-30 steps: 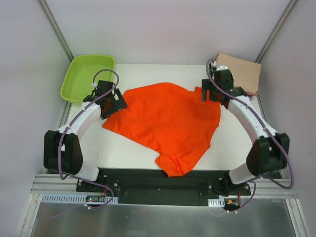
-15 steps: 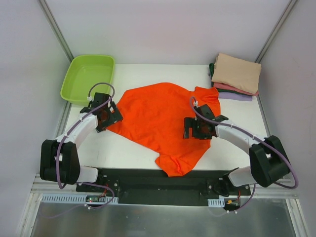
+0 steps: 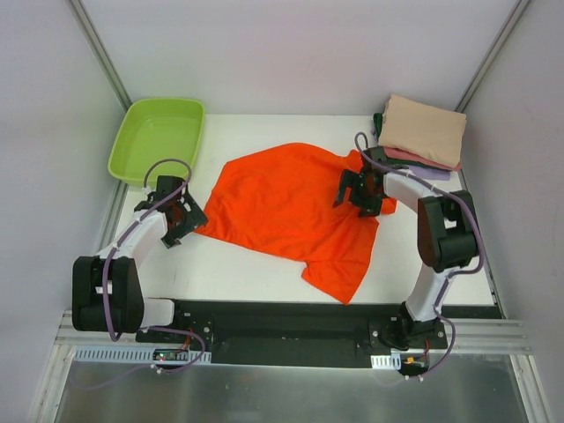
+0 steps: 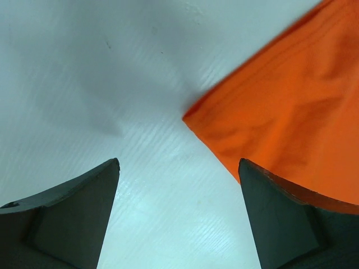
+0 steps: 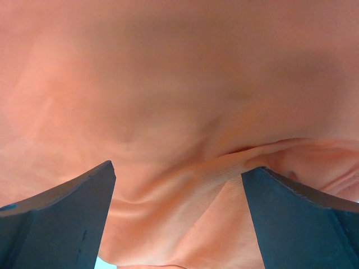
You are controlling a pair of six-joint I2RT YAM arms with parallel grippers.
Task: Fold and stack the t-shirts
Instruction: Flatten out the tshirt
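Both jaws apart — at orange t-shirt (image 3: 286,207)

- Orange t-shirt (image 3: 286,207) covers the middle of the table (image 3: 238,273). Bare strips run along the far edge, the near-left side and the near-right corner.
- Lime-green tub (image 3: 157,137) blocks the far-left corner, near the left hand (image 3: 179,225).
- Stack of folded t-shirts (image 3: 421,132) fills the far-right corner, near the right hand (image 3: 354,196).
- Left hand's fingers are spread, with bare table between them and the shirt corner by its right finger.
- Enclosure walls (image 3: 53,132) bound the left, right and far sides.
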